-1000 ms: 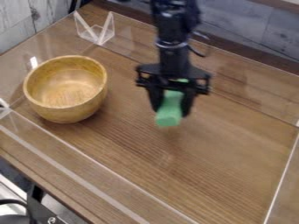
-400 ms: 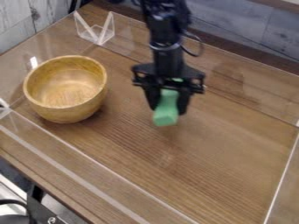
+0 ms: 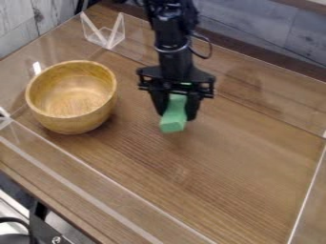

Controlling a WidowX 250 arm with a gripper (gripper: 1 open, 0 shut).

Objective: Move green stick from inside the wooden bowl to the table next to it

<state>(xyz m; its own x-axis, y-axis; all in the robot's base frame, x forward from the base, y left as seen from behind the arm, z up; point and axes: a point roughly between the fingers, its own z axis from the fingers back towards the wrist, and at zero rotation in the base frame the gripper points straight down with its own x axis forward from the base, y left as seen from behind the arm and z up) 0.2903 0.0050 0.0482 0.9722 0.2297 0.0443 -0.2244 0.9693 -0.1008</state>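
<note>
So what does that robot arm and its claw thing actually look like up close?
The arm is a slim black column of stacked, blocky segments, matte, with what looks like a thin dark cable along one side. At its end sits a black gripper: a wide crossbar with two short black fingers hanging from it. No markings or labels are legible at this resolution.

There was one wooden bowl (image 3: 71,95) on the table (image 3: 230,181). Beside the bowl was one green stick (image 3: 174,115), held by one gripper (image 3: 176,98).

Green stick (image 3: 174,113) hangs tilted, seemingly above the table (image 3: 230,181), right of the wooden bowl (image 3: 71,95).
</note>
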